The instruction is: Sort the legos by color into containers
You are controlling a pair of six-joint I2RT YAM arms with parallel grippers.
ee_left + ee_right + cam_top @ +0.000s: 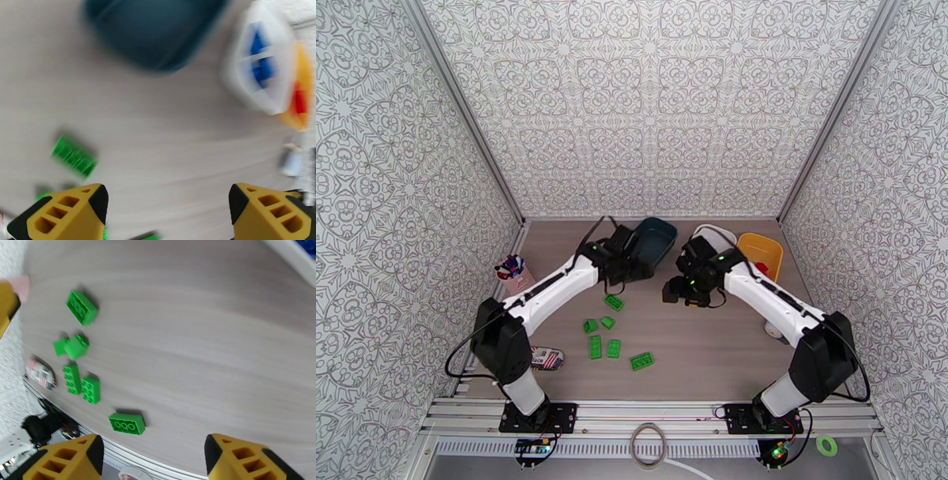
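Bricks (594,346), green and studded, dot the woodgrain table (711,347), six o'clock of the rounded teal bin (660,237). Left tool (168,201) and right tool (154,447) gape empty; white bin (237,79) seemingly holds blue pieces (260,71).

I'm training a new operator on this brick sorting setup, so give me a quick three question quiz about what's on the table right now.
1. How many green bricks lie loose on the table?
2. True or false: the white bin holds green bricks.
3. Which bin stands farthest to the robot's left? A teal B white C yellow
Key: 1 six. 2 false, it holds blue bricks. 3 A, the teal bin.
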